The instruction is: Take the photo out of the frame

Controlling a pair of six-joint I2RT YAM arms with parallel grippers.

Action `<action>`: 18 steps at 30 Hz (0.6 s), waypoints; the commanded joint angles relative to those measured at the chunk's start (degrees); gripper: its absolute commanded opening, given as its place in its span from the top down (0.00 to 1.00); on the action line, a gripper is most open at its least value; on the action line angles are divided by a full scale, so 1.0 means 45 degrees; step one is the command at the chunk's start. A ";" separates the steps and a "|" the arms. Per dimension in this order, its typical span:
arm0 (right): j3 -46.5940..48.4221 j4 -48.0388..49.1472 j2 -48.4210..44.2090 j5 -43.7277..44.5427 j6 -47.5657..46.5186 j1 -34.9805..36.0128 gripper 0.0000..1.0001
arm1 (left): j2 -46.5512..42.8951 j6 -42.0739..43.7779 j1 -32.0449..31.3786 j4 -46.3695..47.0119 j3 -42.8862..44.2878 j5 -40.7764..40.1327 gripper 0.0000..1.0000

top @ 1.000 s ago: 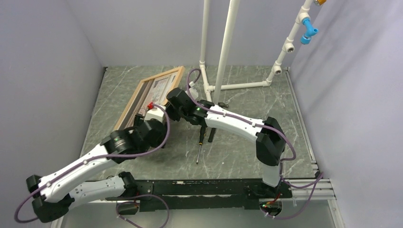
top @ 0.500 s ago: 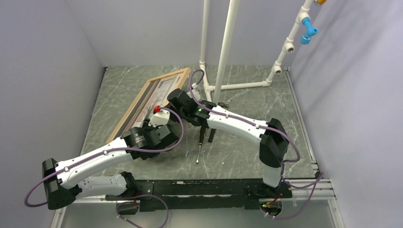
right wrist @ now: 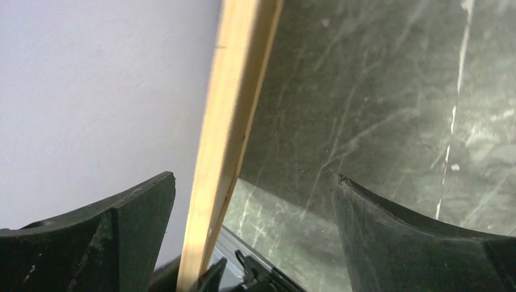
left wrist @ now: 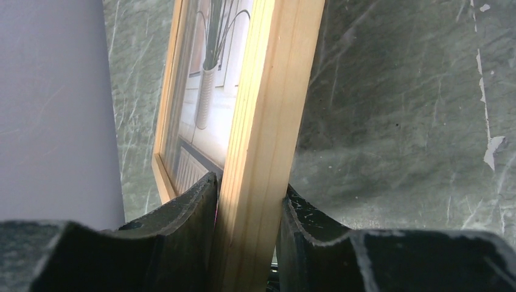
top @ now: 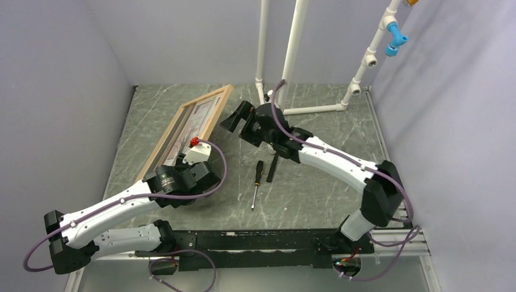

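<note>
The left gripper is clamped on the near rail of the frame, with one finger on each face of the wood. The frame stands tilted over the left rear of the table, with the photo seated inside it. The right gripper is spread wide to the right of the frame, neither finger touching the wood. The left arm lies low, stretched forward. The right arm reaches across from the right base, elbow bent.
</note>
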 commanded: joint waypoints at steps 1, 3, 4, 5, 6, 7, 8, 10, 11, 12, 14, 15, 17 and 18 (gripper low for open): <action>-0.0559 0.1924 -0.2145 -0.1035 -0.3900 0.0012 0.00 | -0.0165 0.0341 0.0308 0.0183 0.1160 -0.0962 1.00; -0.1503 0.1989 -0.3114 -0.1314 -0.4475 0.0007 0.00 | -0.0112 0.1197 0.0591 0.0581 0.1737 -0.0523 1.00; -0.2045 0.2135 -0.3615 -0.1300 -0.4638 0.0004 0.00 | -0.0056 0.1595 0.0791 0.0733 0.2086 -0.0282 1.00; -0.2625 0.2290 -0.4109 -0.1310 -0.4725 0.0003 0.00 | -0.0015 0.2038 0.0996 0.1001 0.2456 0.0009 1.00; -0.3130 0.2432 -0.4579 -0.1355 -0.4848 0.0008 0.00 | 0.0025 0.2545 0.1276 0.1291 0.2805 0.0387 1.00; -0.3567 0.2537 -0.4987 -0.1407 -0.4966 0.0031 0.00 | 0.0098 0.2967 0.1555 0.1552 0.3203 0.0808 1.00; -0.3992 0.2594 -0.5394 -0.1436 -0.5066 0.0053 0.00 | 0.0139 0.3350 0.1898 0.1797 0.3780 0.1295 1.00; -0.4639 0.2542 -0.6008 -0.1375 -0.5111 0.0081 0.00 | 0.0302 0.3838 0.2479 0.2072 0.4634 0.2117 1.00; -0.4954 0.2439 -0.6242 -0.1325 -0.5140 0.0094 0.00 | 0.0377 0.4142 0.2799 0.2218 0.5036 0.2628 1.00; -0.5101 0.2331 -0.6453 -0.1303 -0.5193 0.0079 0.00 | 0.0454 0.4327 0.3103 0.2342 0.5359 0.3110 1.00; -0.5369 0.2116 -0.6705 -0.1284 -0.5263 0.0107 0.00 | 0.0604 0.4491 0.3556 0.2495 0.5985 0.3836 1.00; -0.5480 0.2053 -0.6781 -0.1306 -0.5328 0.0116 0.00 | 0.0639 0.4500 0.3735 0.2579 0.6201 0.4147 1.00; -0.5715 0.2001 -0.6892 -0.1358 -0.5436 0.0128 0.00 | 0.0543 0.4418 0.4095 0.2865 0.6380 0.4852 1.00; -0.5818 0.1959 -0.6914 -0.1332 -0.5462 0.0124 0.00 | 0.0419 0.4344 0.4317 0.3121 0.6299 0.5231 1.00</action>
